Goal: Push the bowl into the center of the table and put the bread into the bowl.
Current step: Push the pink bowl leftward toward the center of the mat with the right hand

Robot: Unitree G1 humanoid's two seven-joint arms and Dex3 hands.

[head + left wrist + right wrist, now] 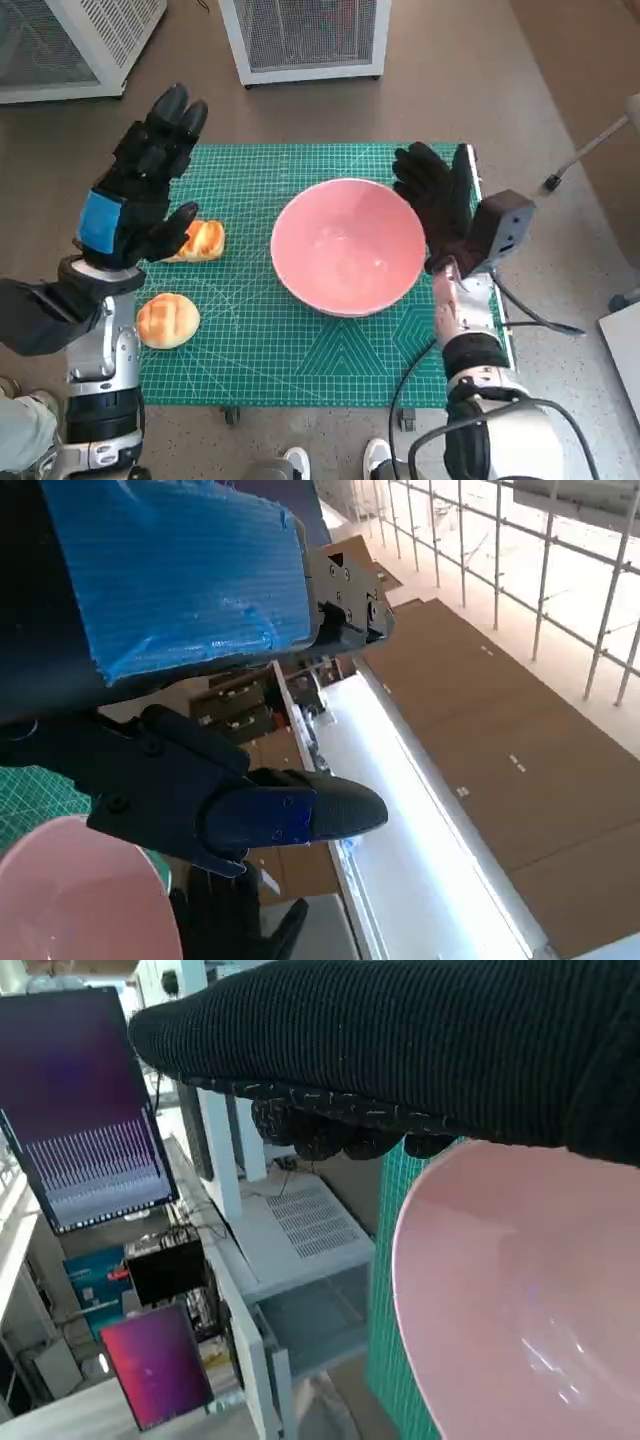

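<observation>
on green mat (300, 340): pink bowl (347, 245), right hand (435, 200) flat against rim; left hand (145, 180) raised, spread, holding nothing; no legible writing.

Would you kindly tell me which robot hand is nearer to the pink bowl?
Right. The right robot hand sits against the pink bowl at its rim; the left robot hand is raised apart, beyond the bread.

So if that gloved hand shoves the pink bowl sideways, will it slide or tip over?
Probably slide. The pink bowl looks wide and shallow, so it should stay upright under a low push. Its glossy surface suggests hard plastic, likely light and rigid. The green mat may grip a little, so a push high on the rim from the right hand might rock it.
</observation>
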